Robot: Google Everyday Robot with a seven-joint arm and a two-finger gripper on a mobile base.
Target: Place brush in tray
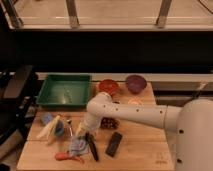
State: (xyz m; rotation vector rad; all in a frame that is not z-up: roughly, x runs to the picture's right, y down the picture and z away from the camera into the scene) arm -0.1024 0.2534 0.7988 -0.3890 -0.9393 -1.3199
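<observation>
The brush (pixel 93 149) is a slim black stick lying on the wooden table, near the front, left of a flat black block (pixel 114 144). The green tray (pixel 64 91) sits at the table's back left. My white arm reaches in from the right, and its gripper (pixel 85 133) hangs just above the upper end of the brush. The arm's wrist hides most of the gripper.
A red bowl (pixel 108 86) and a purple bowl (pixel 135 82) stand at the back. A dark red item (pixel 109 122) lies by the arm. Blue and yellow items (pixel 54 126) lie at left, a grey-blue cloth (pixel 77 146) and an orange-red tool (pixel 67 157) in front.
</observation>
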